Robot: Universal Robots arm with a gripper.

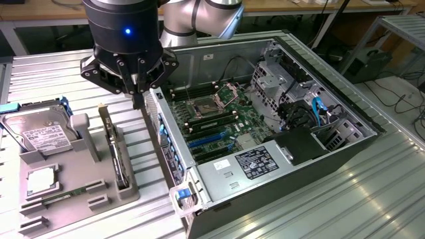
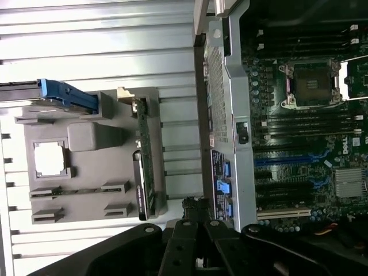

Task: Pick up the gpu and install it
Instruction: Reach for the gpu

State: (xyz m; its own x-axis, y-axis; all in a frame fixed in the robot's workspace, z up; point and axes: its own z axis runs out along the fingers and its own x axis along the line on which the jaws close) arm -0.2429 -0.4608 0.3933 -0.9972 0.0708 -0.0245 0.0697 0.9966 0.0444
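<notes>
The gpu (image 1: 117, 152) stands on its long edge in a slot of the grey holder tray (image 1: 79, 172), its pale bracket end toward the back; the wrist view has the gpu (image 2: 142, 167) as a thin dark card. My gripper (image 1: 137, 95) hangs shut and empty above the gap between the tray and the open computer case (image 1: 199, 194), a little beyond the gpu's bracket end. In the wrist view the gripper (image 2: 195, 227) sits beside the case's rear panel. The motherboard (image 1: 219, 124) lies exposed with blue and black card slots (image 1: 207, 142).
On the tray's left side are a silver hard drive (image 1: 40, 133) in a blue bracket, a processor chip (image 1: 41, 180) and a green memory stick (image 1: 65, 193). The case's drive cage (image 1: 279, 79) and power supply (image 1: 256, 164) rise around the motherboard. Ribbed metal table (image 1: 345, 199) lies all round.
</notes>
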